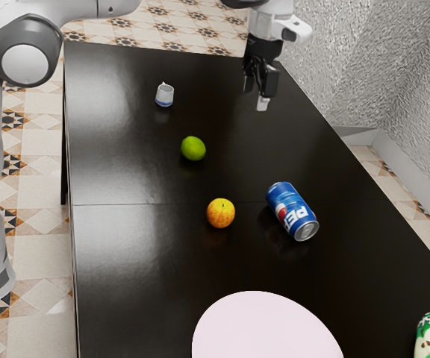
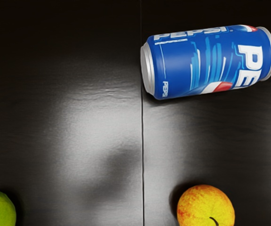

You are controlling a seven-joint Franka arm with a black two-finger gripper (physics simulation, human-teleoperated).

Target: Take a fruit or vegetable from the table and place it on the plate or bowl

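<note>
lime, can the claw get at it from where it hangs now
Probably yes: the claw hangs above the table, and the lime sits alone on its bare top, apart from the cup, orange fruit and can.

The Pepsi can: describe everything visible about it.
The Pepsi can is a blue metal-looking cylinder with white lettering, a red-white-blue logo and silver rims. It lies on its side on the dark table, apart from the orange-yellow fruit beside it. Nothing but the table touches it.

Arm extended, jaws downward and apart
</note>
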